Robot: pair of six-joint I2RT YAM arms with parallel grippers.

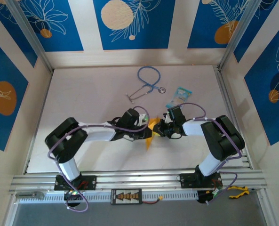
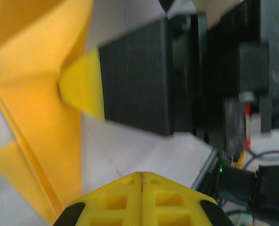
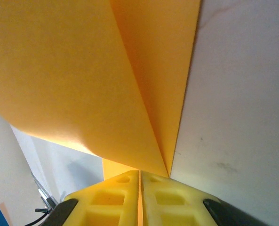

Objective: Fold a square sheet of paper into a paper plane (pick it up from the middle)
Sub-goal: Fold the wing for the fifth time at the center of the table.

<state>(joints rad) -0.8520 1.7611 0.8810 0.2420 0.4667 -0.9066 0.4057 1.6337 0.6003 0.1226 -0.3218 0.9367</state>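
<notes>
orange-yellow thin paper sheet [image 1: 151,129] is sitting creased over the middle of the white table [image 1: 92,94] | my right pincer [image 3: 140,175] is pinching its fold | my left pincer [image 2: 141,176] is moving shut beside it | progress: partly folded, dart shape not yet showing

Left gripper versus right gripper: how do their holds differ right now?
The right gripper is shut on the folded orange-yellow paper; the left gripper is shut with no paper visibly between its fingers. The left gripper reaches in from the left, the right gripper from the right. Both have yellow fingers.
</notes>
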